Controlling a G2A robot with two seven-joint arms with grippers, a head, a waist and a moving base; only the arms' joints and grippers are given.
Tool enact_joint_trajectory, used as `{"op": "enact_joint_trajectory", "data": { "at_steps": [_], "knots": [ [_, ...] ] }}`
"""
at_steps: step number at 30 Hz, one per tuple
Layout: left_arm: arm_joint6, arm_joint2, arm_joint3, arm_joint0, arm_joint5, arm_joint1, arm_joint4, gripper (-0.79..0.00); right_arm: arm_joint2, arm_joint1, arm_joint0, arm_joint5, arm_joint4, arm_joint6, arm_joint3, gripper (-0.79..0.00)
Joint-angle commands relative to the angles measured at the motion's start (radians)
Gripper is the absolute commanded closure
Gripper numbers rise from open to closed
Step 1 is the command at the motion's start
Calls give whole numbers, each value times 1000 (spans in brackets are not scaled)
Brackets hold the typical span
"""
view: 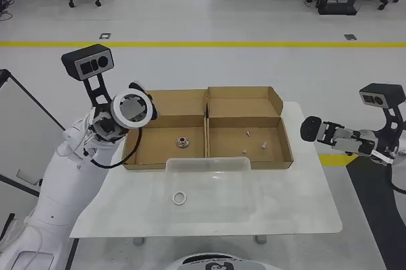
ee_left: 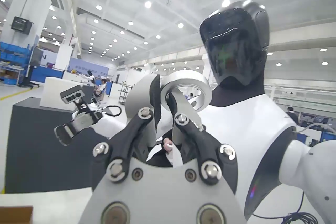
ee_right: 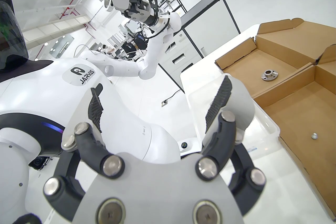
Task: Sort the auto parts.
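Our left gripper (ee_left: 164, 97) pinches the metal ring (ee_left: 195, 79) by its wall, 1 finger inside the hole. We judge it rigid, smooth, slippery, fairly heavy. Our right gripper (ee_right: 160, 84) gapes wide, empty.

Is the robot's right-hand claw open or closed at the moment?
Open: the right gripper has its ribbed black fingers wide apart, with nothing between them.
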Motion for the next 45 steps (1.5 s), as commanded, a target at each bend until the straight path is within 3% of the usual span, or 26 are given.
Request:
{"op": "enact_joint_trajectory", "data": {
  "at_steps": [1,19,27,33,39,45],
  "knots": [
    [-10,-5,3,-1,11,-1,-25,0,0,0,0,0,0,0,0,-785],
    [-12,-28,-3,4,54,-12,-68,0,0,0,0,0,0,0,0,-785],
    [19,-122,62,30,173,1,210,0,0,0,0,0,0,0,0,-785],
    [71,-134,89,60,237,2,348,0,0,0,0,0,0,0,0,-785],
    [140,-123,142,-6,309,-4,492,0,0,0,0,0,0,0,0,-785],
    [161,-85,259,-91,355,-6,771,0,0,0,0,0,0,0,0,-785]
  ]
}}
